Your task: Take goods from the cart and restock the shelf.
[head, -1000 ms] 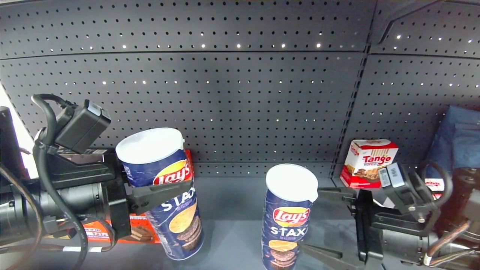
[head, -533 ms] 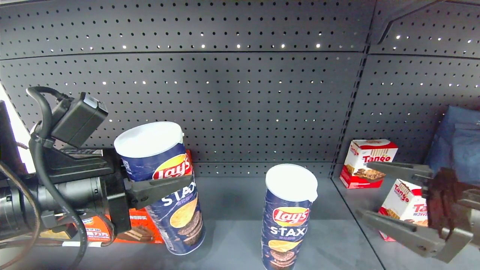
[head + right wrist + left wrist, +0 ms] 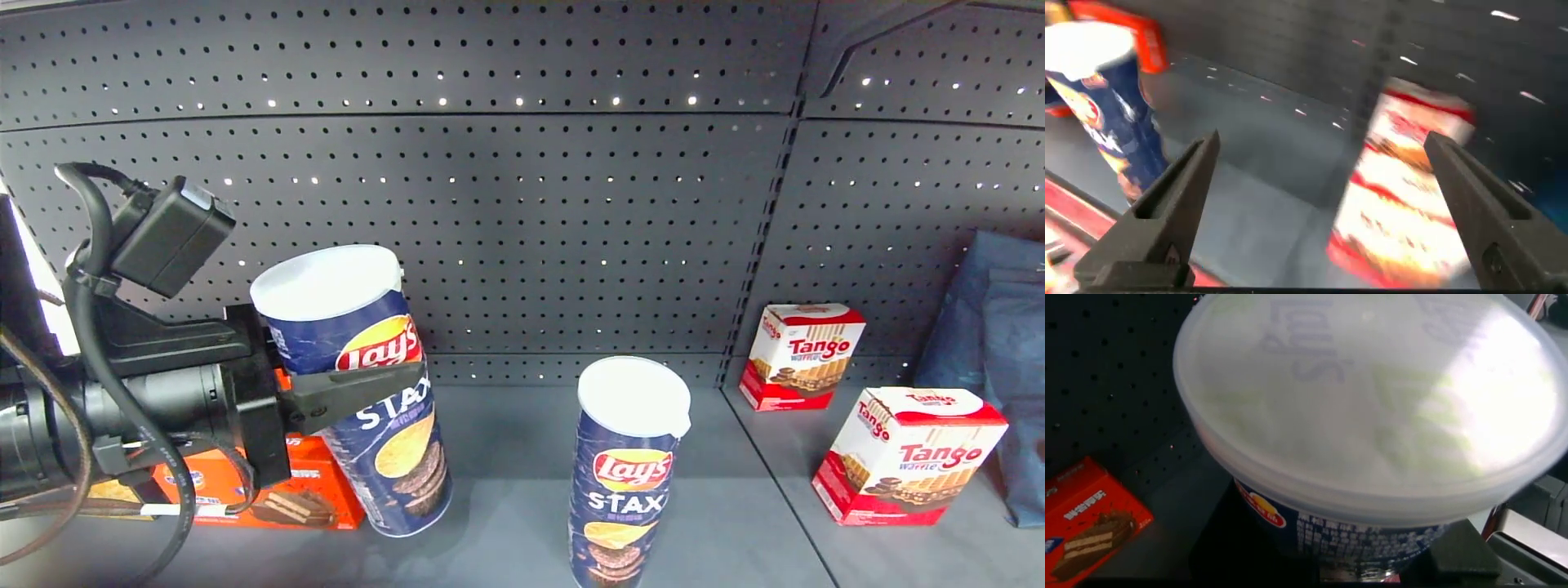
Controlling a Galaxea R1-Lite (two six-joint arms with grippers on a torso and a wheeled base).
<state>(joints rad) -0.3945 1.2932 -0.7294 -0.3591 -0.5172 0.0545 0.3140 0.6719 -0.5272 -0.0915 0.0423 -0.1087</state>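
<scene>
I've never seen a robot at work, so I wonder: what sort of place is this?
Probably a shop aisle, or a mock-up of one: a dark shelf with a pegboard back, stocked with chip cans and wafer boxes.

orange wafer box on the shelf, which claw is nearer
Left. The left claw, gripping a tilted blue chip can, hangs over the orange box; the right claw faces a red-and-white box farther off.

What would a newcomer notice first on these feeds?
The tall blue chips can, tilted and clamped in the left end effector at the left of the shelf, in front of an orange box. Then its twin can upright mid-shelf, with a rear wafer box and a front wafer box to the right.
</scene>
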